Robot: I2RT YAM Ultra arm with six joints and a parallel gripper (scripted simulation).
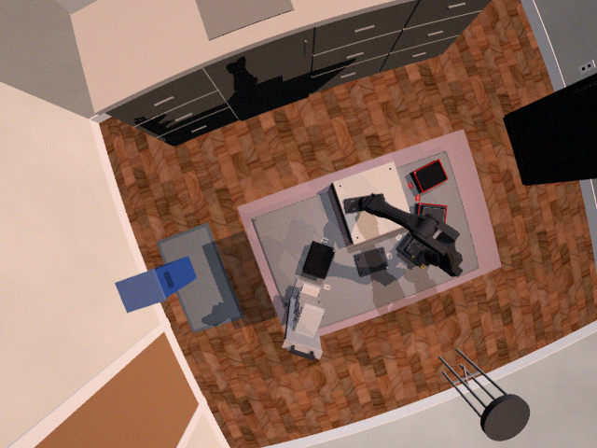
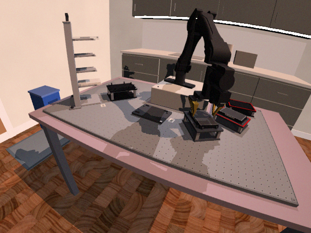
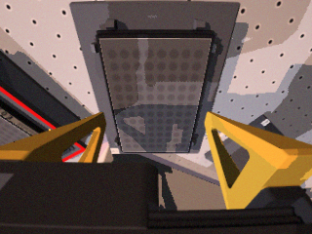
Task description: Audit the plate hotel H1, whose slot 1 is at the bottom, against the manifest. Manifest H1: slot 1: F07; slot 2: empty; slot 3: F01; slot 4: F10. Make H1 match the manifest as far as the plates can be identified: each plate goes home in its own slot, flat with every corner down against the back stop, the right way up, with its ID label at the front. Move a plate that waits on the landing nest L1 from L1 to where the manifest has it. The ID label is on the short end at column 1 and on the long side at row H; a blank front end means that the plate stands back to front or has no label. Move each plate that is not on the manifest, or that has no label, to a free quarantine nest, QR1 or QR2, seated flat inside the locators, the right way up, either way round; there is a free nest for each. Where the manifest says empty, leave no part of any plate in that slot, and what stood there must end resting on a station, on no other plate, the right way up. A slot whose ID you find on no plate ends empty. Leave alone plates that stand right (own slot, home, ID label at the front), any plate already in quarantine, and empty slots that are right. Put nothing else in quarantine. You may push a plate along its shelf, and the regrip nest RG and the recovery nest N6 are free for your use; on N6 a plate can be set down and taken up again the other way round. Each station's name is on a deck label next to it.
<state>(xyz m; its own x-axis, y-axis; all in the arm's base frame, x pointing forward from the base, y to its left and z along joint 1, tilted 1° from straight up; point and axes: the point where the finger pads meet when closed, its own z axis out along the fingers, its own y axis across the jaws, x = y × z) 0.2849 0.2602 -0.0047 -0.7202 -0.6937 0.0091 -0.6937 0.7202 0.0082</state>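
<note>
My gripper is open, its yellow fingers low on either side of a dark well plate. The plate lies flat on a raised black nest near the middle right of the deck. Nothing is between the fingers. The hotel H1 stands at the deck's left corner with four shelves; a pale plate shows on the bottom shelf, and I cannot read any labels. In the overhead view the arm hides the gripper.
Two red-rimmed quarantine nests stand right of the gripper: the near one holds a plate, the far one looks empty. A flat nest, another raised black nest and the arm's beige base block stand on the deck.
</note>
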